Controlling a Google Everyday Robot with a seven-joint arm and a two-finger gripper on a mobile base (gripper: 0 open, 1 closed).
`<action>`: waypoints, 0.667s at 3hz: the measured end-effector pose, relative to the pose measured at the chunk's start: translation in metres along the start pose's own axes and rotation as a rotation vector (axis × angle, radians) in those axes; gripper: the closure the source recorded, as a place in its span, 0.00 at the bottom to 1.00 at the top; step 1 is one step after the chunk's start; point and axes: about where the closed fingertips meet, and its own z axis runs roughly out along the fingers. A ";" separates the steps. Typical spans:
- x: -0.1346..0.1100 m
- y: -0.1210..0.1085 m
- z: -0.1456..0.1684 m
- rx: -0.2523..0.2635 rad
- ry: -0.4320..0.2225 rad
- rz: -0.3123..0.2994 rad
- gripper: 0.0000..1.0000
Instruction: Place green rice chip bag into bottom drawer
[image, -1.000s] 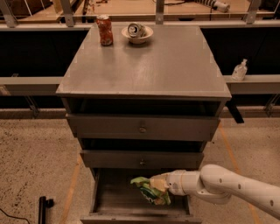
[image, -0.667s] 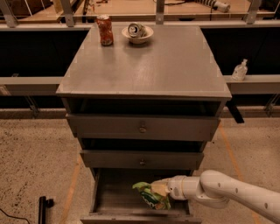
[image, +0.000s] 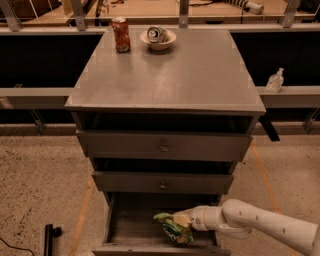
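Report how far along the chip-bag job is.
Done: the deep grey wooden bottom drawer stands pulled open, and the crinkly bright-green foil rice chip bag is inside its opening. In hand: the gripper, reaching into the drawer, is opening and letting go of the bag. Left: finish releasing the bag onto the drawer floor and withdraw.

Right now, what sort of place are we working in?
Probably a lab or workshop: speckled floor with marked lines, a pump bottle on a ledge, a lone grey cabinet. The gripper is releasing the chip bag at the open bottom drawer.
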 end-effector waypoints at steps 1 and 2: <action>-0.003 -0.015 0.015 0.017 -0.009 -0.005 0.27; -0.012 -0.022 0.020 0.045 -0.042 0.026 0.00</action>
